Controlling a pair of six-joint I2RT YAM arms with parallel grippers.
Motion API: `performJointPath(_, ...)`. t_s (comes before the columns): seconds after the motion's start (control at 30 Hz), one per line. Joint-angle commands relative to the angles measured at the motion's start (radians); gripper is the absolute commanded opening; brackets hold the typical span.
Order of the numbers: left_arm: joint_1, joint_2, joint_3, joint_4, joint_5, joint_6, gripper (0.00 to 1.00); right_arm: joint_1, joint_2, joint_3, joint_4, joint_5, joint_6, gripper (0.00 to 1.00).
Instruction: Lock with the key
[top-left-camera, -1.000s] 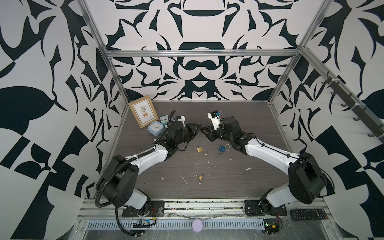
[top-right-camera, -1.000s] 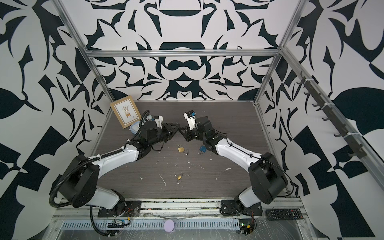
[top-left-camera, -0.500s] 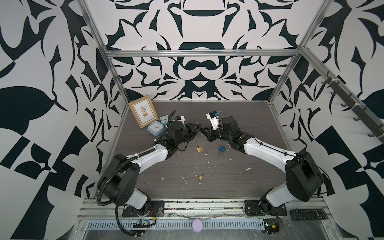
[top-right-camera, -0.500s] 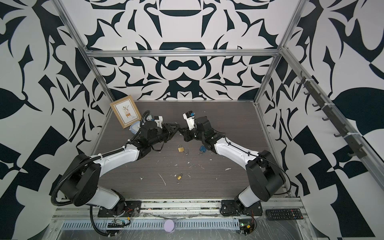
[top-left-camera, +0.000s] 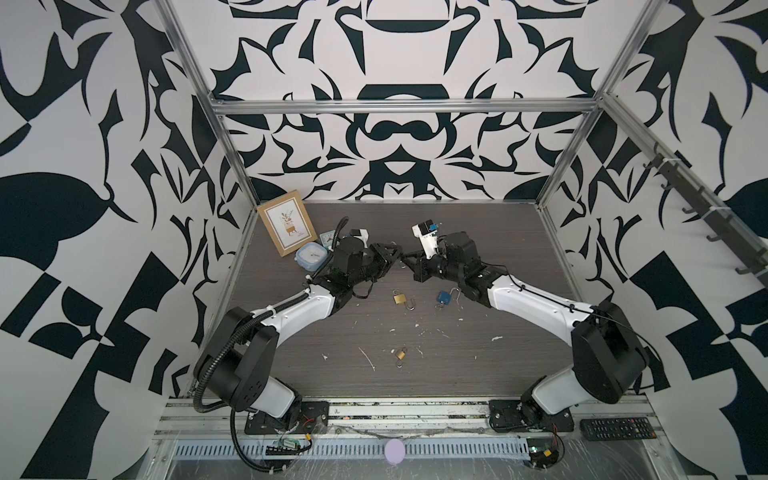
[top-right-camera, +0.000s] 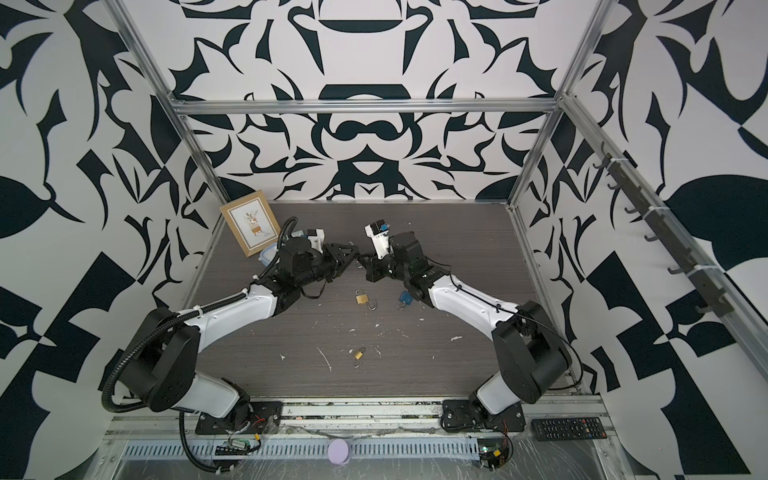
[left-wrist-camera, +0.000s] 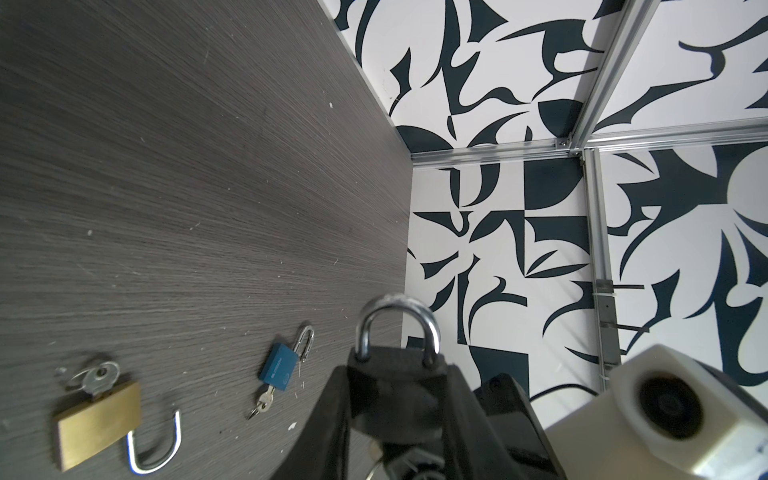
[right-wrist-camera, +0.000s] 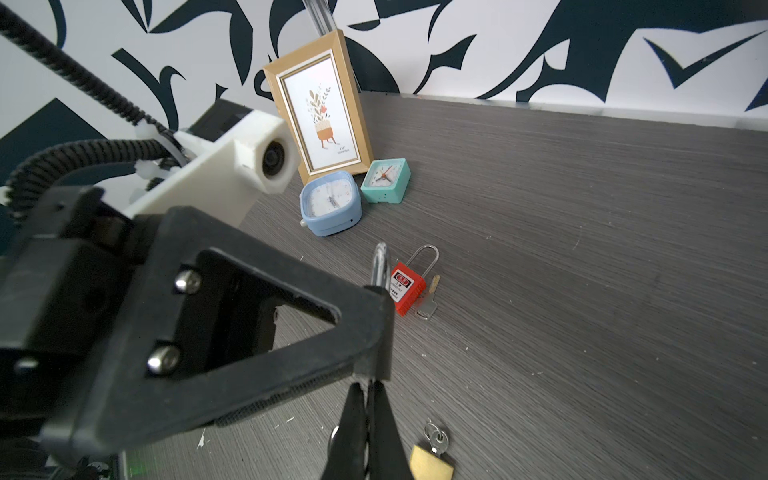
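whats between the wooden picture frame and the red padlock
A light blue square clock and a mint square clock, shown in the right wrist view.

L tool (top-right-camera: 351, 254) & R tool (top-right-camera: 363, 262) nearly touching.

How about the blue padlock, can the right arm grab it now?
Probably not straight away. The blue padlock lies uncovered but tucked beside the right arm's wrist, behind the shut right gripper, which is up at the other padlock in the left gripper. It'd have to pull back first.
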Motion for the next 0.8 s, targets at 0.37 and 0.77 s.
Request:
performJointPath(0.37,0.216,0.001,0.179,-0.136,-0.003,0.189,0.0,0.0,-0.193,-0.181,-0.061,0.08,0.015,0.0)
performJointPath(0.77,0.005,0.321,0.66,-0.88,-0.039,0.94,0.0,-0.037,-0.267,-0.155,-0.265,0.337,0.072,0.0)
